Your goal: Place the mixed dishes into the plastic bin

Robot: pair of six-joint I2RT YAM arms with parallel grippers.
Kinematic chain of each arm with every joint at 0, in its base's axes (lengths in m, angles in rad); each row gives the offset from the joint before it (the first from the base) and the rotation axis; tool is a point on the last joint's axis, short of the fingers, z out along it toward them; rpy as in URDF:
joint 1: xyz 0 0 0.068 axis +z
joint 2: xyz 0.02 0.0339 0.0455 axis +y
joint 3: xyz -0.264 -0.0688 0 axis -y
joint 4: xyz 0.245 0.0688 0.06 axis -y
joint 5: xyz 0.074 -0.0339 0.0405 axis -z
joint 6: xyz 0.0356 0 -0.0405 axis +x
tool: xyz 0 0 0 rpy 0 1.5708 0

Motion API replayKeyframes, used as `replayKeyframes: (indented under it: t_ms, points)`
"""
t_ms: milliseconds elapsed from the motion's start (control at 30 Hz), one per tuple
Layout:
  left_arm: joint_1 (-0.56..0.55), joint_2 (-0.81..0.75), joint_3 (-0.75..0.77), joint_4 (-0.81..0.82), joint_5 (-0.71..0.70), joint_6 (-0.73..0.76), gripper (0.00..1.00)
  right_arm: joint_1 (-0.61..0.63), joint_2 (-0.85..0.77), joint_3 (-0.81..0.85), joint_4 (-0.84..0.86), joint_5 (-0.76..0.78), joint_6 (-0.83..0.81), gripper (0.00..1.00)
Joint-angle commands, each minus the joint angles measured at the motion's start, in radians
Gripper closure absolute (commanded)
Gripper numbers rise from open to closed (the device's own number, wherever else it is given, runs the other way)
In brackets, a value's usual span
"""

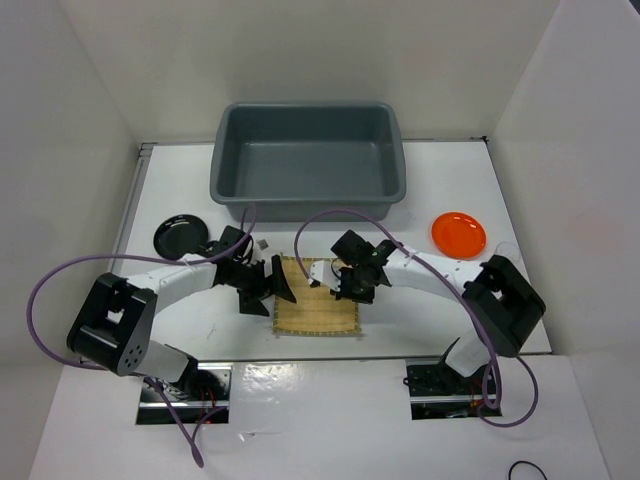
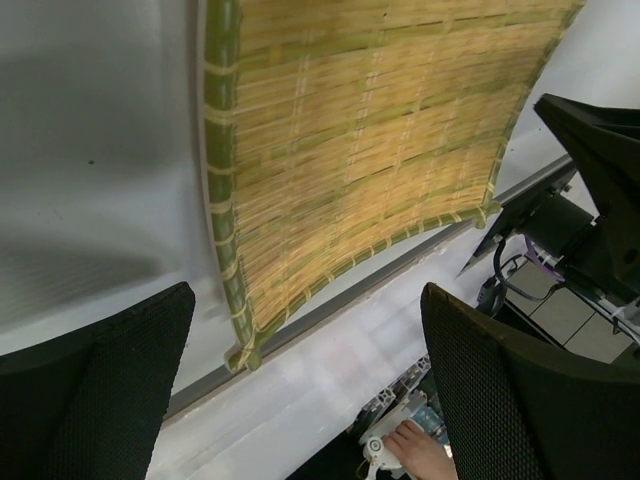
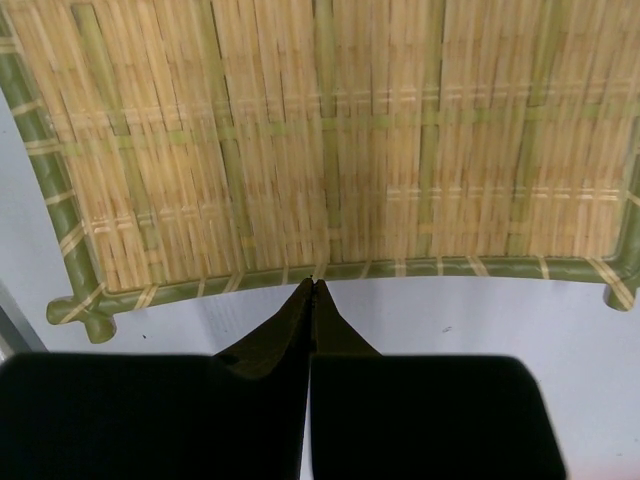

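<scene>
The square tan woven bamboo mat (image 1: 318, 310) lies flat on the white table near the front edge. My left gripper (image 1: 275, 290) is open at the mat's left edge; in the left wrist view its gripper (image 2: 310, 390) is open and empty over the mat's corner (image 2: 245, 355). My right gripper (image 1: 345, 287) is shut, and its tips (image 3: 315, 284) touch the rim of the mat (image 3: 330, 140). The black plate (image 1: 180, 235) sits at the left, the orange plate (image 1: 458, 233) at the right. The grey plastic bin (image 1: 225, 150) stands behind, with nothing in it. A faint clear cup (image 1: 508, 248) shows beside the orange plate.
A small clear object (image 1: 262, 243) sits between the bin and my left arm. White walls enclose the table on three sides. Purple cables loop over both arms. A person's hand (image 2: 425, 450) shows below the table's front edge.
</scene>
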Motion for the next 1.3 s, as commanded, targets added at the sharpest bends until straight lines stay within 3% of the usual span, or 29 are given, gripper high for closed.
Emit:
replayKeyframes:
  t_ms: [0,267,700,767,833,867,933,1067,1100,1267]
  points:
    - [-0.003,0.004,-0.02,0.079,0.04,-0.019,0.0,0.005,0.018,-0.01,0.049,0.014,-0.014,1.0]
    - [-0.003,0.04,-0.031,0.208,0.149,-0.039,0.0,0.014,0.06,-0.01,0.049,-0.004,-0.032,1.0]
    - [-0.003,0.051,-0.086,0.338,0.189,-0.059,0.02,0.014,0.101,-0.04,0.049,-0.004,-0.043,1.0]
    - [-0.003,0.051,-0.095,0.349,0.201,-0.059,0.15,0.014,0.101,-0.031,0.049,-0.004,-0.043,1.0]
    - [-0.003,0.042,-0.095,0.363,0.201,-0.059,0.42,0.014,0.101,-0.02,0.049,-0.004,-0.043,1.0]
    - [-0.003,0.042,-0.095,0.363,0.201,-0.059,0.68,0.014,0.101,-0.02,0.049,-0.004,-0.043,1.0]
    - [-0.003,0.042,-0.086,0.363,0.201,-0.059,0.81,0.014,0.101,-0.01,0.049,-0.004,-0.034,1.0]
    - [-0.003,0.042,-0.075,0.398,0.226,-0.059,0.93,0.014,0.083,0.001,0.058,-0.004,-0.025,1.0]
    - [-0.003,0.042,-0.075,0.398,0.235,-0.059,1.0,0.014,0.074,0.001,0.058,-0.004,-0.025,1.0]
    - [-0.003,-0.036,0.009,0.227,0.193,-0.013,1.0,0.014,-0.009,0.053,0.038,0.026,0.023,1.0]
